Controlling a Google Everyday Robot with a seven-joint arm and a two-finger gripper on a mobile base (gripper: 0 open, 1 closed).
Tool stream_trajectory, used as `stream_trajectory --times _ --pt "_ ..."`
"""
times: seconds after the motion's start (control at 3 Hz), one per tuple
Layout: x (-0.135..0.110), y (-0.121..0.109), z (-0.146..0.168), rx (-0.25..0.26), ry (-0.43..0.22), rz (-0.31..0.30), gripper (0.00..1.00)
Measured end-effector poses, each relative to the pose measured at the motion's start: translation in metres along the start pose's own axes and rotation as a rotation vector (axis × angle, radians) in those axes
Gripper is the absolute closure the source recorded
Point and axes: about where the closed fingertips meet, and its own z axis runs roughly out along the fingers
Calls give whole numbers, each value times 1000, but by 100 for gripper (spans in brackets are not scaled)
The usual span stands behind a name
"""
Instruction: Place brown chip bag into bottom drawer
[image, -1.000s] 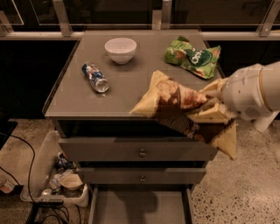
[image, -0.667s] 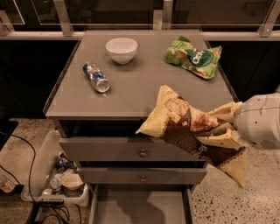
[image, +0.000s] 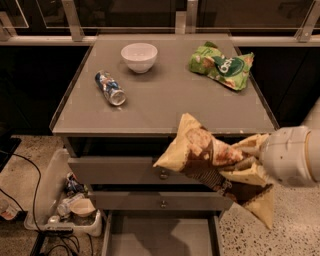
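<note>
I see the brown chip bag (image: 197, 150) hanging just off the front edge of the bench (image: 165, 105), near its right corner. Its long axis slants down to the right, pinched mid-length by the gripper (image: 241, 161) on its right; the open bottom drawer (image: 160, 236) sits below, slightly left

Pretty dim and warm overall, lit from above so the table top (image: 165, 107) gets a soft sheen and the bowl (image: 139, 56) drops a faint shadow, top edge near black, gripper (image: 244, 162) mid-right clamping the brown chip bag (image: 197, 147) looks brightest.
</note>
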Motion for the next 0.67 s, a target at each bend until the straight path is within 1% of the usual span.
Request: stream_trajectory --times 0.33,0.67 --pt "38 32 26 -27 27 71 100" --pt "69 54 51 -21 21 94 100"
